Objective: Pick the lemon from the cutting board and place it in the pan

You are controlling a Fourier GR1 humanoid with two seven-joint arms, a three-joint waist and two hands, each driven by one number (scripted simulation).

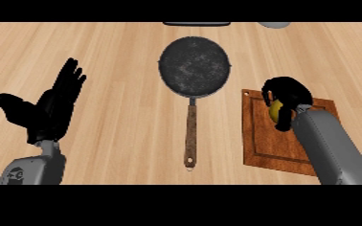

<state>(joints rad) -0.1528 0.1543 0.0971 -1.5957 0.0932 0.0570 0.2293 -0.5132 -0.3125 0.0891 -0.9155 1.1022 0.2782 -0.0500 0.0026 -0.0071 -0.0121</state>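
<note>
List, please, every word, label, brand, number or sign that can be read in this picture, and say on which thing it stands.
There is no readable text.
pan: no mark or brand.
cutting board: bare wood grain only.
left forearm: a small round dark mark, too small to read.

Between the cutting board [265, 139] near the counter's [113, 67] right edge and the pan [194, 67] at its middle runs a bare strip of wood, crossed by nothing. The pan's handle [190, 134] reaches toward the near edge and bounds that strip on its left. The right hand [286, 98] sits over the board's far part, curled round the lemon [276, 111]. The left hand [53, 107] rests fingers-up near the left edge, well apart from the pan. The pan's inside holds nothing.
</note>
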